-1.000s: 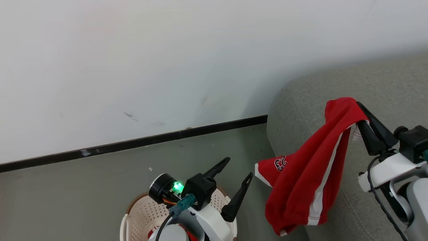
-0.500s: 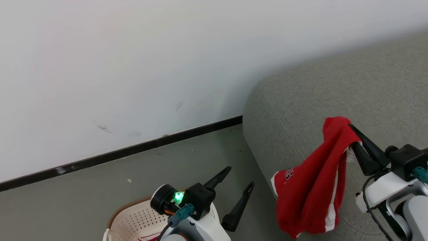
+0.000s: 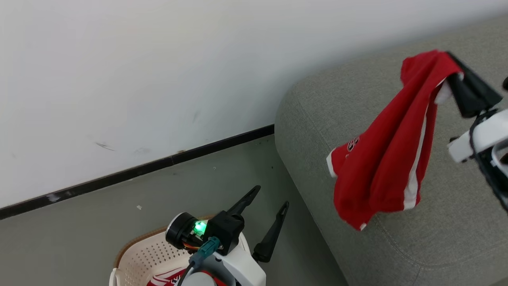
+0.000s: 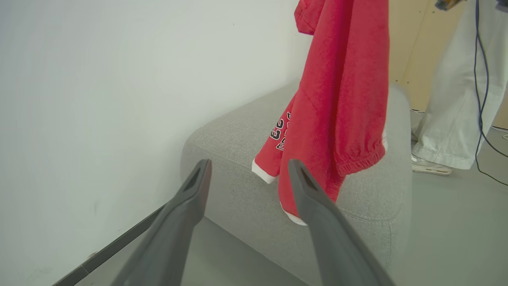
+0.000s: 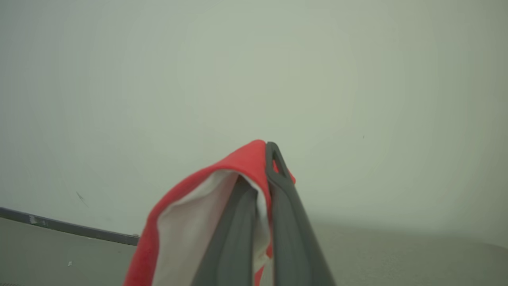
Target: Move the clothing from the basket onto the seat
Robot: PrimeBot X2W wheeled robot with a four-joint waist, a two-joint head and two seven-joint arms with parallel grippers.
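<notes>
My right gripper (image 3: 450, 63) is shut on the top of a red jersey (image 3: 385, 163) with white stripes and black-and-white numerals, holding it up over the grey sofa (image 3: 416, 238); its lower hem hangs just above the sofa's rounded end. Seen from the right wrist, red and white cloth (image 5: 190, 222) drapes over the closed fingers (image 5: 285, 206). My left gripper (image 3: 272, 198) stands open and empty above the floor, beside the cream basket (image 3: 135, 258). A second red garment (image 3: 166, 276) lies in the basket. From the left wrist, the jersey (image 4: 341, 103) hangs before the sofa (image 4: 234, 139).
A white wall with a black skirting strip (image 3: 139, 172) runs behind the grey floor (image 3: 119, 214). A person's pale trouser legs and shoe (image 4: 444, 119) stand beyond the sofa's far end, with a dark cable (image 4: 482, 79) hanging beside them.
My right gripper has lifted the jersey higher and farther over the sofa. The head camera has shifted, so the sofa and skirting sit differently. The left gripper stays open.
</notes>
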